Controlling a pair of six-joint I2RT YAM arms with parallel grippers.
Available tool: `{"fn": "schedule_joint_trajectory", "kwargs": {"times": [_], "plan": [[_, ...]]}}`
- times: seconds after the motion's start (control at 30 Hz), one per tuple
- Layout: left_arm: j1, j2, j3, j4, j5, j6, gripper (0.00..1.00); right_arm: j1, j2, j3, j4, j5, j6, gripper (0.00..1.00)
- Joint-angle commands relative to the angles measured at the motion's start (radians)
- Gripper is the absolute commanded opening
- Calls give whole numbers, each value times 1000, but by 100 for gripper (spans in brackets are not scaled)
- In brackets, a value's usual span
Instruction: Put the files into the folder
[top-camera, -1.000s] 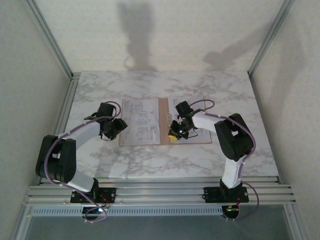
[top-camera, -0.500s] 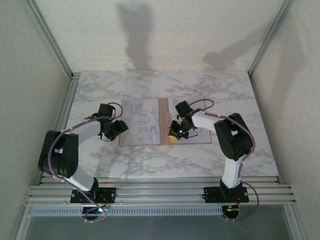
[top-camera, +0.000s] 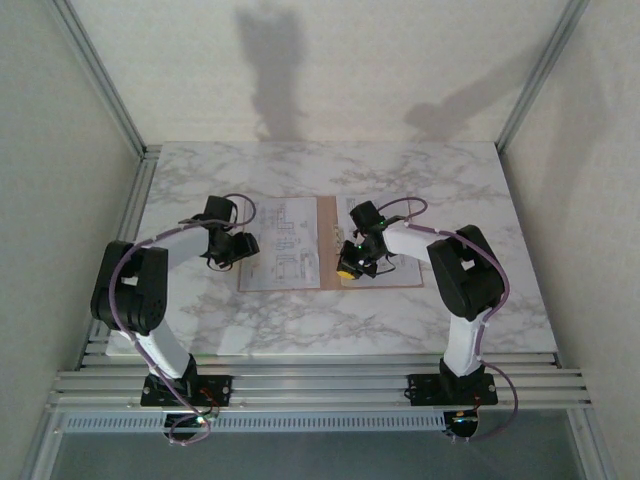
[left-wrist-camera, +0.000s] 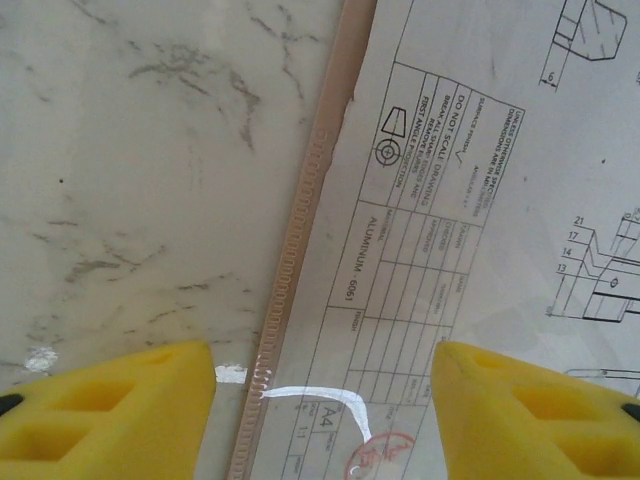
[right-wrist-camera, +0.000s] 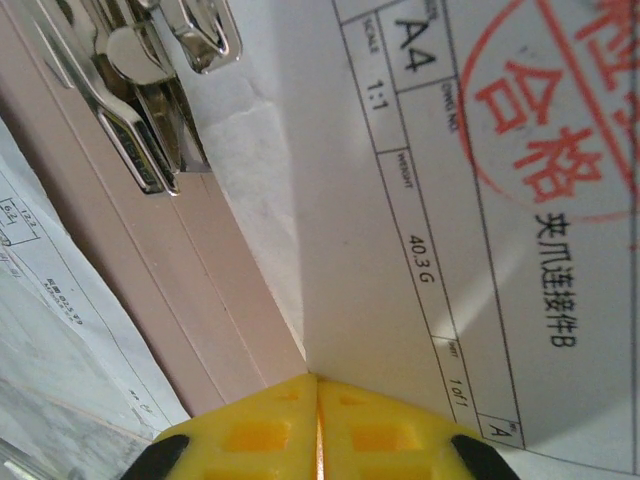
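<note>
On the open folder (top-camera: 326, 238), my right gripper (right-wrist-camera: 318, 388) is pinched closed on a sheet (right-wrist-camera: 430, 230); my left gripper (left-wrist-camera: 322, 375) hangs wide open, empty. Dragging may crease it against the clip (right-wrist-camera: 150, 90).

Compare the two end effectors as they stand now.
The left end effector is open, its fingers wide apart; the right end effector is pinched shut on a stamped sheet. Left hangs over the left edge of the folder; right sits beside the metal clip. Both have yellow fingers.
</note>
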Motion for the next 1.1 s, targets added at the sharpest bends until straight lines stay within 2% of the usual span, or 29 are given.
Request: {"fn": "schedule_joint_trajectory", "kwargs": {"times": [0.0, 0.17, 0.3, 0.43, 1.07], "plan": [[-33, 55, 1, 37, 36, 39, 60, 11, 87, -30, -90, 61, -10, 8], [-95, 46, 13, 52, 86, 28, 60, 11, 96, -28, -89, 60, -7, 7], [-131, 19, 11, 49, 78, 7, 59, 10, 100, -24, -90, 56, -6, 7], [-129, -19, 5, 28, 41, 1, 58, 10, 102, -24, -93, 57, -4, 7], [-125, -196, 147, -118, 31, -36, 51, 10, 121, -4, -123, 62, -15, 6]]}}
